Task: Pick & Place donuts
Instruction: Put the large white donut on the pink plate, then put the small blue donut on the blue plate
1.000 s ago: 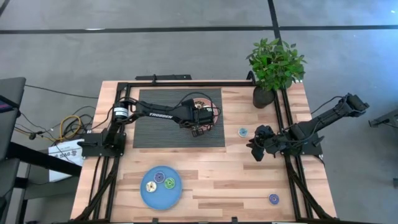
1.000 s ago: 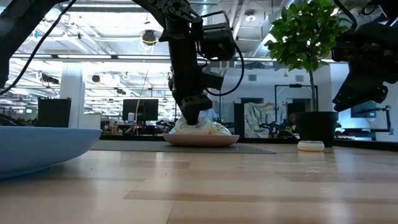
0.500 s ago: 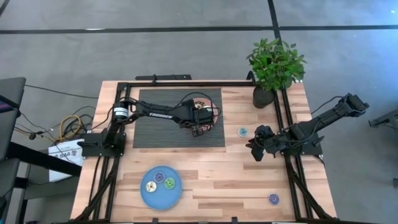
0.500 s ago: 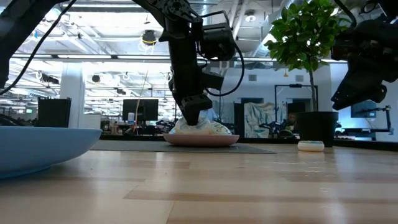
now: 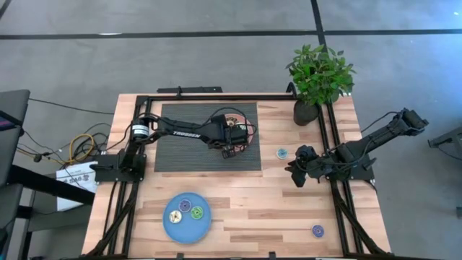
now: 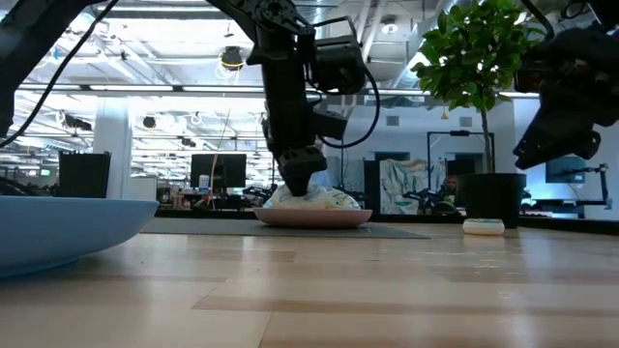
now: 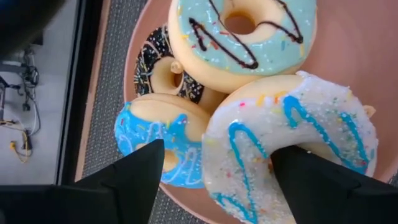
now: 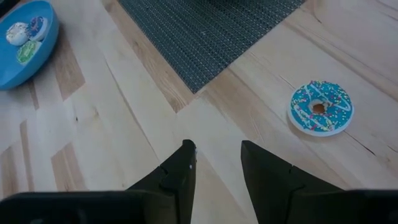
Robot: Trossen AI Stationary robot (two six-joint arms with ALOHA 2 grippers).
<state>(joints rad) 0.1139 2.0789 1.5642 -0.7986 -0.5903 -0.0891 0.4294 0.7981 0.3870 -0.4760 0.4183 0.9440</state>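
Observation:
A pink plate (image 7: 348, 62) on the grey mat holds several donuts in a pile: light-blue icing with brown drizzle (image 7: 249, 37), dark sprinkled (image 7: 155, 68), blue (image 7: 146, 134), and white with blue drizzle (image 7: 305, 118). My left gripper (image 7: 217, 149) is open, low over the pile (image 6: 303, 177), astride the white donut's ring. A teal donut (image 5: 281, 153) lies flat on the wood. My right gripper (image 8: 217, 162) is open and hovers near it (image 5: 297, 173). A purple donut (image 5: 317, 230) lies near the front edge. Three donuts sit on the blue plate (image 5: 186, 225). My left gripper comes from above, pointing down. One finger (image 7: 311, 180) stands at the white donut's hole and the other (image 7: 137, 177) outside its rim, over the blue donut. The donut lies on the pile in the plate. I cannot tell whether the fingers touch it.
A potted plant (image 5: 317, 79) stands at the table's far right corner. The grey mat (image 5: 184, 148) covers the far left part of the table. Black rails run along both side edges. Bare wood lies between the blue plate and the purple donut.

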